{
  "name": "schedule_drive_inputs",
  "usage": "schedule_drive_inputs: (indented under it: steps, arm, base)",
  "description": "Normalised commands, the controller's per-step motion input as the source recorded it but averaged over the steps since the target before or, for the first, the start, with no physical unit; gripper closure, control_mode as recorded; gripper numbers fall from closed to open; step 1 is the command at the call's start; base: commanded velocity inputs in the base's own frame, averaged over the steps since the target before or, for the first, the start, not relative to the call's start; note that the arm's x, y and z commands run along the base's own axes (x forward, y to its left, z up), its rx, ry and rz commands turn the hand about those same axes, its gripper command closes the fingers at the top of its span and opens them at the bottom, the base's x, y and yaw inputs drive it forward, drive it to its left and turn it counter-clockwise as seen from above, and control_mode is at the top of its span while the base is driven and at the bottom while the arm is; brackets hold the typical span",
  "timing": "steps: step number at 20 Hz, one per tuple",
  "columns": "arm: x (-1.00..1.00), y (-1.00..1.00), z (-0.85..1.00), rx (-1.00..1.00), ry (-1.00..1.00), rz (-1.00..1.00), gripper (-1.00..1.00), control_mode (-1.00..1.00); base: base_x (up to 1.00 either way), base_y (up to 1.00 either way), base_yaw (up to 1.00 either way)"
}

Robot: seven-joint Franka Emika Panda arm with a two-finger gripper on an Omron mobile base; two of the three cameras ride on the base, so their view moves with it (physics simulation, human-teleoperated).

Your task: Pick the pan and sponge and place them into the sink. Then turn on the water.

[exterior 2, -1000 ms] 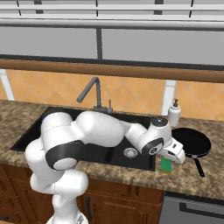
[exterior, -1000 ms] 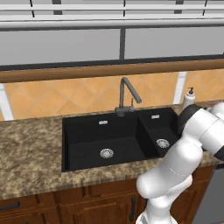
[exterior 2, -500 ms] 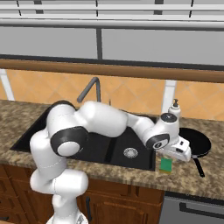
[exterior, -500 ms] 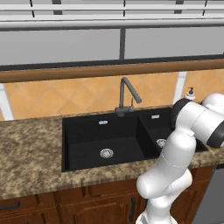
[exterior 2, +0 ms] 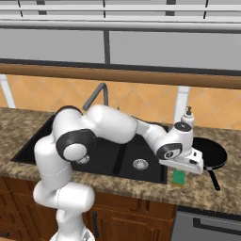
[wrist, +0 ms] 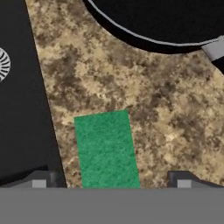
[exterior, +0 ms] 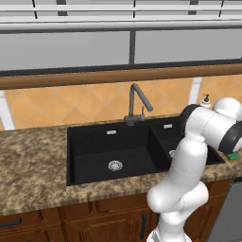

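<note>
The green-topped sponge [wrist: 107, 148] lies flat on the granite counter between the sink's right edge and the pan. My gripper [wrist: 111, 181] hangs open just above it, one fingertip [wrist: 39, 179] on each side of the sponge, touching nothing. From the right base view the gripper [exterior 2: 181, 170] hovers over the sponge [exterior 2: 179, 178]. The black pan [exterior 2: 212, 153] rests on the counter to the right, handle toward the front; its rim [wrist: 144, 37] crosses the top of the hand view. The black double sink [exterior: 118, 151] is left of the sponge [exterior: 234, 155]. No water is in view.
A grey faucet [exterior: 137, 101] rises behind the sink's divider. A white soap bottle [exterior 2: 188, 117] stands behind the pan near the wall. My own arm reaches across the small basin [exterior 2: 139, 160]. The counter's front edge runs close in front of the sponge.
The hand has swung further right and settled over the sponge. The jaws have stayed open; sponge and pan have not moved.
</note>
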Motion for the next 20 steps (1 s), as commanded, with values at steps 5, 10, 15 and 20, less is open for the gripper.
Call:
schedule_drive_inputs:
  steps: [5, 10, 15, 20]
  arm:
    - [0.02, 0.16, -0.3, 0.0, 0.0, 0.12, -1.0, -1.0]
    - [0.04, 0.0, -0.15, 0.0, 0.05, 0.12, -1.0, -1.0]
    - [0.04, 0.0, -0.25, 0.0, 0.14, 0.11, -1.0, -1.0]
    - [0.13, 0.0, -0.24, 0.0, 0.1, 0.13, -1.0, -1.0]
  base:
    - [0.0, 0.0, 0.0]
    - [0.0, 0.0, 0.0]
    - [0.0, 0.0, 0.0]
    - [0.0, 0.0, 0.0]
